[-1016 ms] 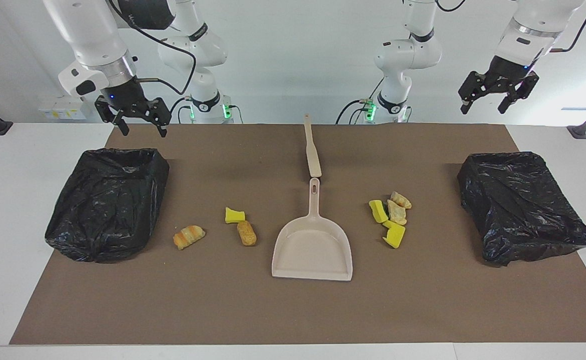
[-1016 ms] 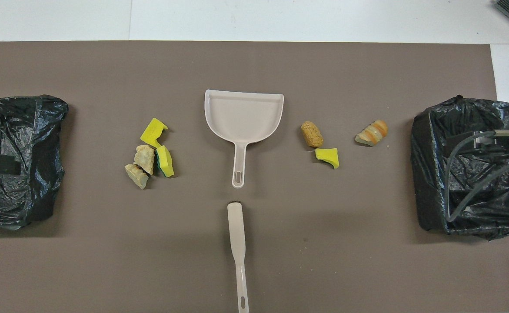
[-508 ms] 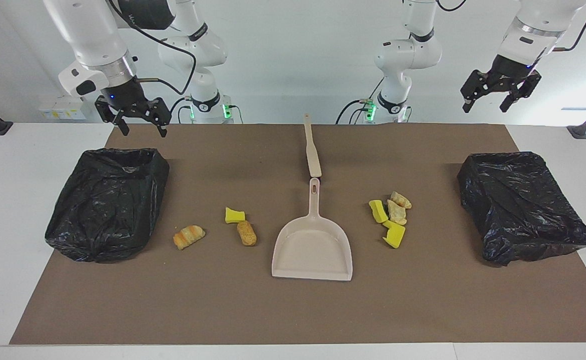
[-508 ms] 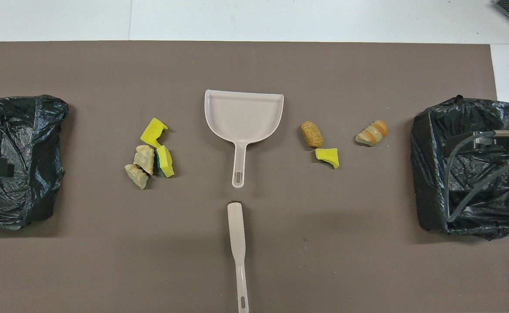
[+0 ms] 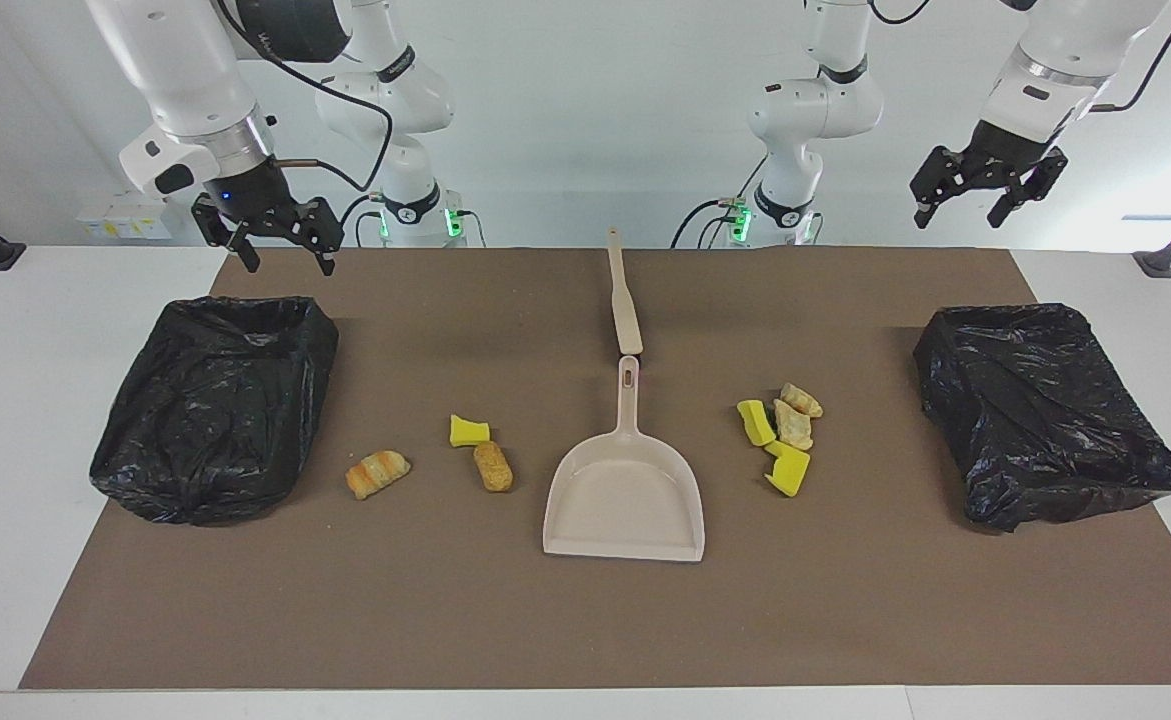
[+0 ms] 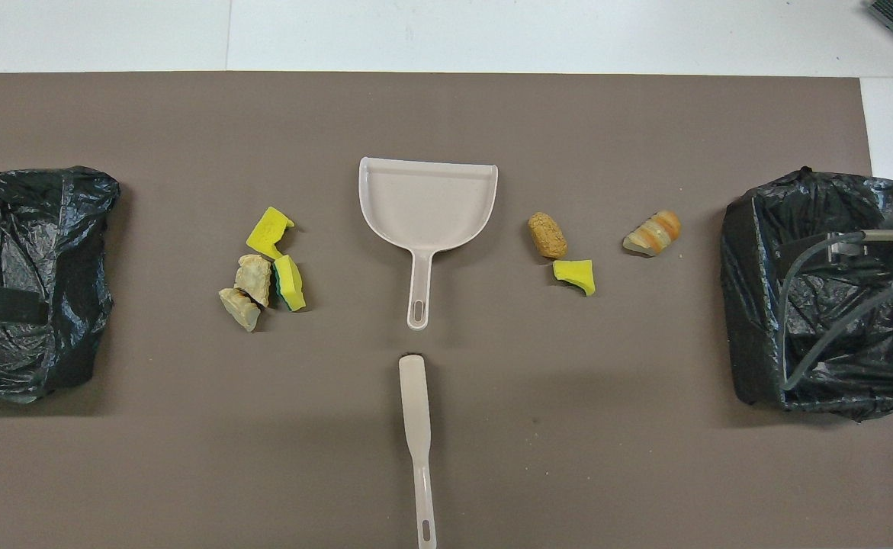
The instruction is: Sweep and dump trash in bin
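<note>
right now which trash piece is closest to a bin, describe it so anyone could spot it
Start at the black bin at the right arm's end. The nearest piece beside it is a bread lump, lying alone. Its orange and pale stripes set it apart from the plain brown lump.

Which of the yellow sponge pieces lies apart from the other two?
The yellow sponge chunk beside the tan ridged lump, toward the right arm's end; the others sit clustered with pale lumps.

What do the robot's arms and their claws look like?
Both arms are glossy white and rounded, with black bands at the joints and green lights glowing at their bases. Black cables loop along them. A silver ring joins each arm to a black two-fingered end effector: the left end effector and the right end effector.
</note>
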`<state>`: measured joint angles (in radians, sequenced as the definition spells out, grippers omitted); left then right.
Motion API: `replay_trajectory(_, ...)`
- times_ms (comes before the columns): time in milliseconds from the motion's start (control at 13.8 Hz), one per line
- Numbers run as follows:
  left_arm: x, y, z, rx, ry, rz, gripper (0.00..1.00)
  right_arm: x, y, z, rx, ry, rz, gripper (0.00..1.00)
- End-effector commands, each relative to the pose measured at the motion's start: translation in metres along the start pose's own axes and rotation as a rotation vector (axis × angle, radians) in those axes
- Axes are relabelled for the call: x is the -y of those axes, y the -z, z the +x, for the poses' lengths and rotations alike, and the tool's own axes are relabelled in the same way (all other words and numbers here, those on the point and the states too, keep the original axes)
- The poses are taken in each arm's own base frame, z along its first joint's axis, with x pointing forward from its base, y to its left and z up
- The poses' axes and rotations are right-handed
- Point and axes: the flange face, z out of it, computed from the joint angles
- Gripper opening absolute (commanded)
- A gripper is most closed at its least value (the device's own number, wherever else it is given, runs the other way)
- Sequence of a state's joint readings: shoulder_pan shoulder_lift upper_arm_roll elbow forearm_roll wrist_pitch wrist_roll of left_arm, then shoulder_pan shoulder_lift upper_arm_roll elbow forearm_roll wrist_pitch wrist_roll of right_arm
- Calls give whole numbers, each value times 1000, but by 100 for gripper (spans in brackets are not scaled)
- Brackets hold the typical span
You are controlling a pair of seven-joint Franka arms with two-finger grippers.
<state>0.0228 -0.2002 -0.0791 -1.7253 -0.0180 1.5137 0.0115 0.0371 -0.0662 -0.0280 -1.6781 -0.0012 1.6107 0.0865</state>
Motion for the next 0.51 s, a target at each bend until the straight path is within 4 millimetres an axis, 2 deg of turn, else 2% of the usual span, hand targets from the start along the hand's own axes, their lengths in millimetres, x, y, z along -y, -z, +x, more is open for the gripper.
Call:
replay_trajectory(0,-27,-14,-18,32,-37,-8,100,0,-11,-4,3,45,1,100)
replay_trajectory(218,-61,-30,-26,64,-60,-1,100,10,-18,6,-32,105,2,100)
replay_trajectory(290,-75,-37,-31,75,-55,4,100,14,-25,12,-15,108,-1,100)
replay_trajectory(435,-101,-53,-34,74,-19,8,100,41,-27,22,-9,143,0,100)
